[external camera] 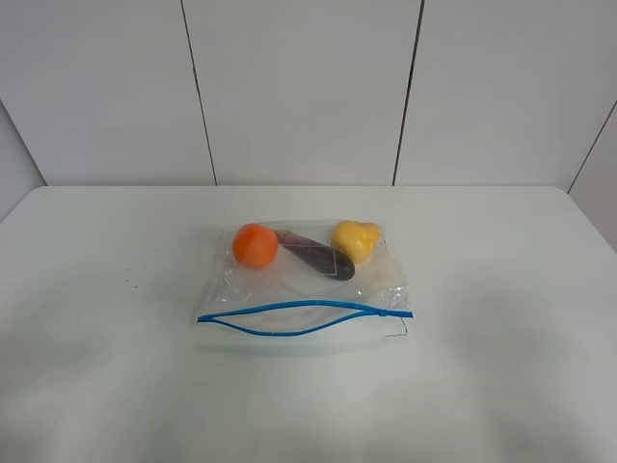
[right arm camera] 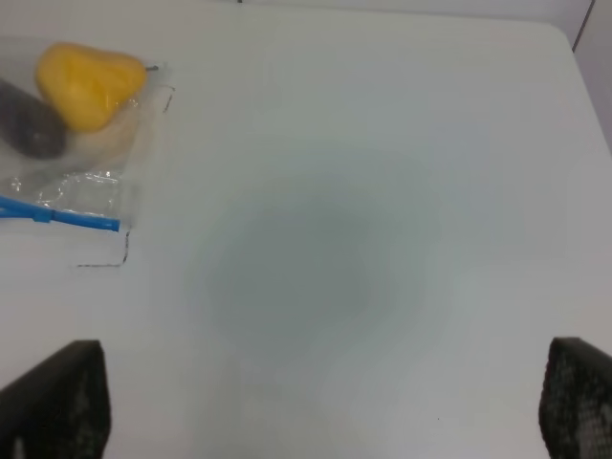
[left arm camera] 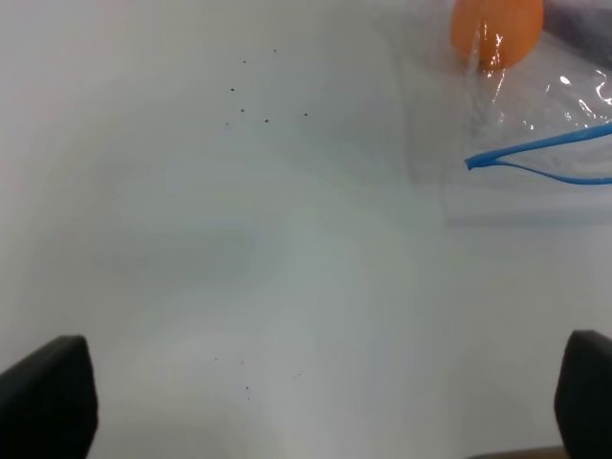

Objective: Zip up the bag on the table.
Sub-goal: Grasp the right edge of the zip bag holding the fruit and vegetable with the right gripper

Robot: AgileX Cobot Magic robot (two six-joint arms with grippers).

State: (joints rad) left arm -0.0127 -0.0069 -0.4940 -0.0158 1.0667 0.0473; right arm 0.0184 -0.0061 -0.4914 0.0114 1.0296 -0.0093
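Observation:
The clear bag [external camera: 376, 280] lies flat in the middle of the white table [external camera: 116, 386]. An orange ball [external camera: 254, 245], a dark purple piece [external camera: 318, 258] and a yellow piece [external camera: 357, 239] show through it. Its blue zipper strip [external camera: 289, 307] runs along the near edge and gapes apart, with the slider [external camera: 388, 313] near the right end. The left wrist view shows the strip's left end [left arm camera: 473, 163] and the orange ball [left arm camera: 497, 29]. The right wrist view shows the slider [right arm camera: 40, 213]. My left gripper [left arm camera: 316, 397] and right gripper [right arm camera: 316, 402] are open and empty, each well away from the bag.
Neither arm shows in the exterior high view. A grey panelled wall [external camera: 299, 87] stands behind the table's far edge. A few dark specks [left arm camera: 249, 110] mark the tabletop left of the bag.

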